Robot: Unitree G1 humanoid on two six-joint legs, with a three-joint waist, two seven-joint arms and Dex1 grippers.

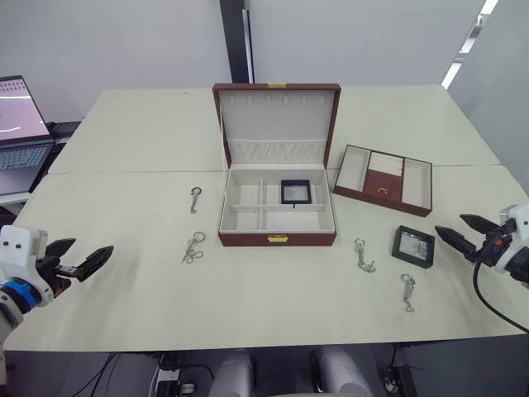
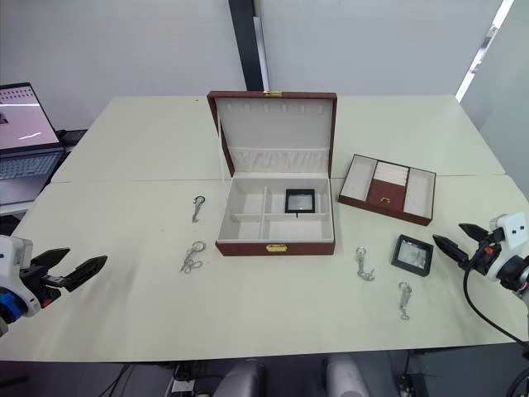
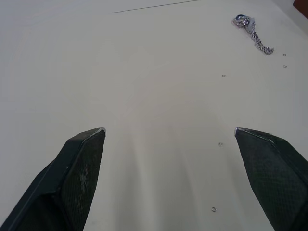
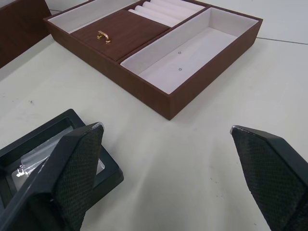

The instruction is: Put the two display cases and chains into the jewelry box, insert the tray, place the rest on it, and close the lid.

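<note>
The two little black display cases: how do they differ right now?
One display case already lies inside the jewelry box, in a cream compartment at the back right. The other display case still lies on the table, right of the box and in front of the tray, close to the right gripper, whose jaws are open. The one in the box sits square to it; the one outside is turned slightly. Both are flat black-framed squares with clear windows.
</note>
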